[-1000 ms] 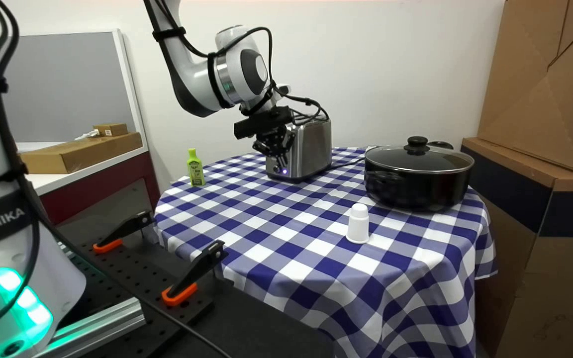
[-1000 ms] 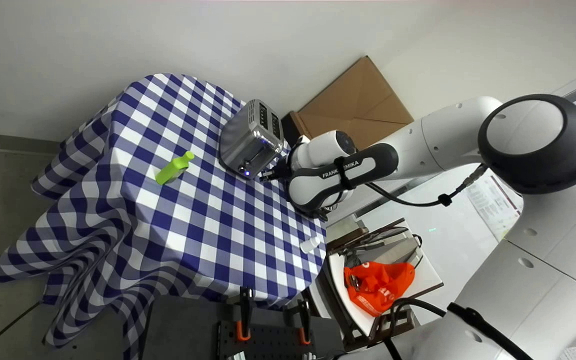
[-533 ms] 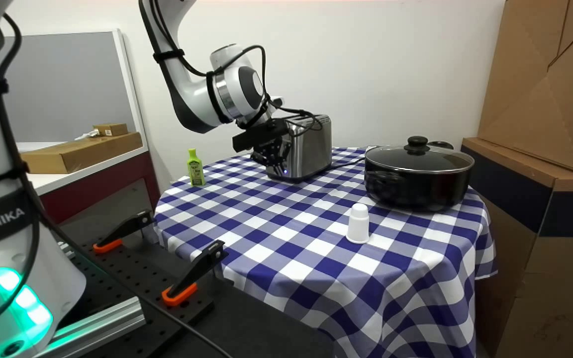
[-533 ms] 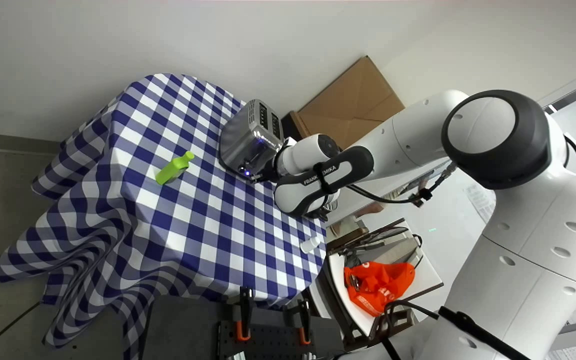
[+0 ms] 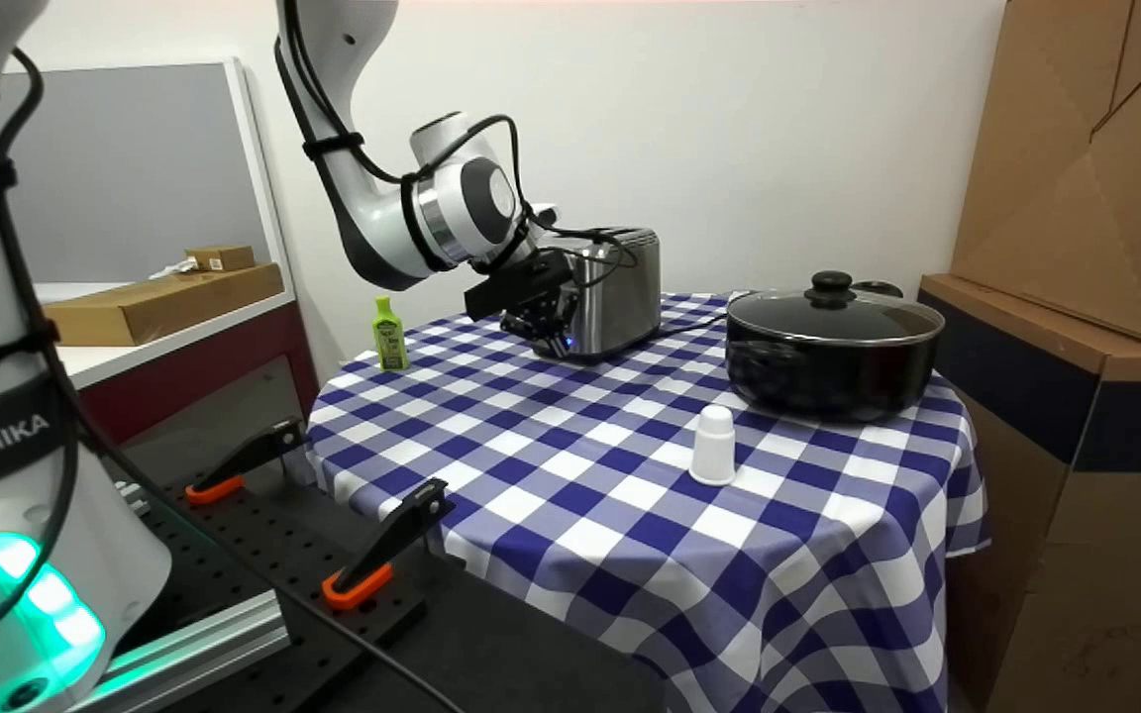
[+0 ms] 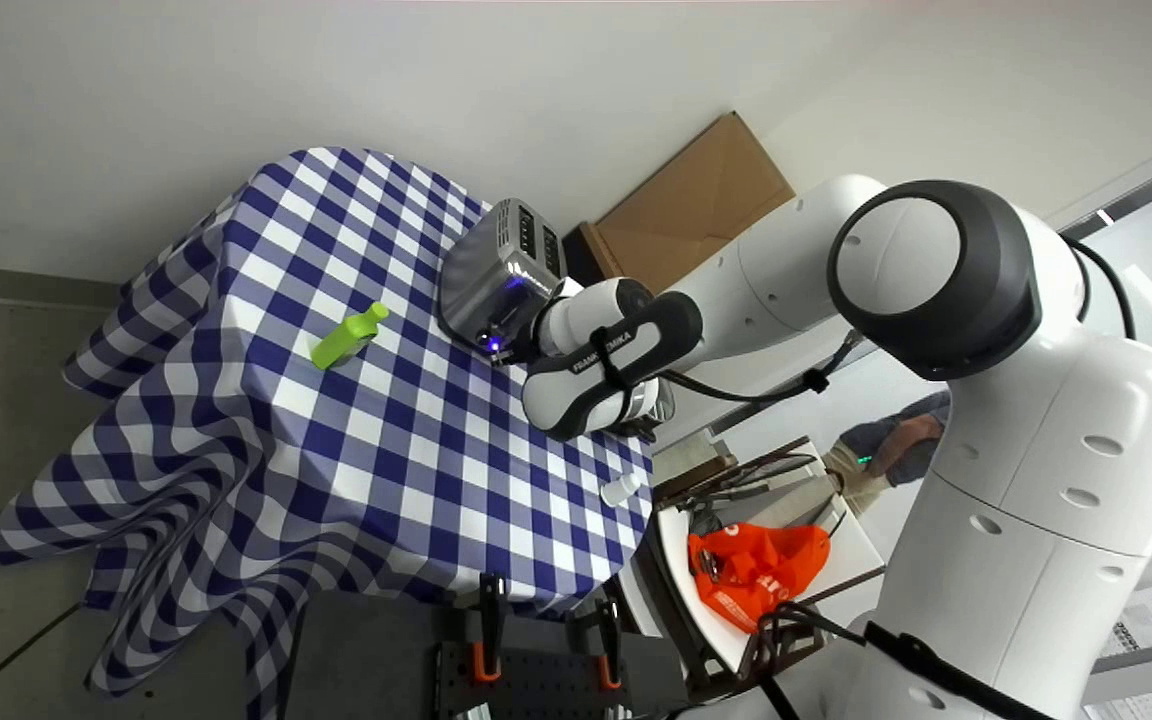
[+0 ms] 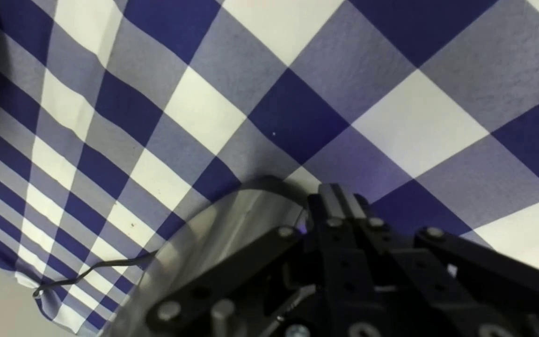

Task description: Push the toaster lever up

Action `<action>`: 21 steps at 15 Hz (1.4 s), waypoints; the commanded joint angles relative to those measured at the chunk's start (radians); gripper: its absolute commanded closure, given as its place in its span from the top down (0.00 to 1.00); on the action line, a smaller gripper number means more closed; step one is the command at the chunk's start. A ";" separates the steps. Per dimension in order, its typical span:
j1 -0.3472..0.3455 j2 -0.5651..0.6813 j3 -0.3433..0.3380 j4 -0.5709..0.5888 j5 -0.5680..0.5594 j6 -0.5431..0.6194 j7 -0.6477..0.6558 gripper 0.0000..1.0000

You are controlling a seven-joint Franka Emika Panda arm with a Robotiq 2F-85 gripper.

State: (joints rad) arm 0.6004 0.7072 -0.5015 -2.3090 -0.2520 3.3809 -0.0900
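The silver toaster [image 5: 620, 292] stands on the checkered tablecloth near the wall; it also shows in an exterior view [image 6: 486, 280] and at the lower left of the wrist view [image 7: 236, 215]. A small blue-violet light [image 6: 494, 344] glows low on its front face. My gripper [image 5: 559, 347] is low at that front face, fingertips pointing down, close to the cloth. In the wrist view the fingers [image 7: 342, 201] are together with nothing visible between them, right beside the toaster. The lever is hidden behind the gripper, and whether the fingers touch it cannot be told.
A black pot with a glass lid [image 5: 833, 347] stands right of the toaster. A green bottle [image 5: 390, 335] and a white bottle [image 5: 713, 446] stand on the table. The toaster's cord [image 7: 105, 265] runs behind it. Cardboard boxes [image 5: 1076, 446] stand beside the table.
The arm and gripper have lowered along the toaster's front and moved closer to its lit corner. The toaster has not visibly moved. A person now shows in the background.
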 commanded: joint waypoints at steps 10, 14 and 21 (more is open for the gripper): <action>-0.007 0.022 0.053 -0.019 0.216 0.149 -0.166 0.00; -0.028 0.029 0.069 -0.008 0.224 0.133 -0.181 0.00; -0.060 0.031 0.103 -0.004 0.233 0.190 -0.191 0.00</action>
State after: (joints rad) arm 0.5613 0.7373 -0.4258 -2.3156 -0.0590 3.5256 -0.2348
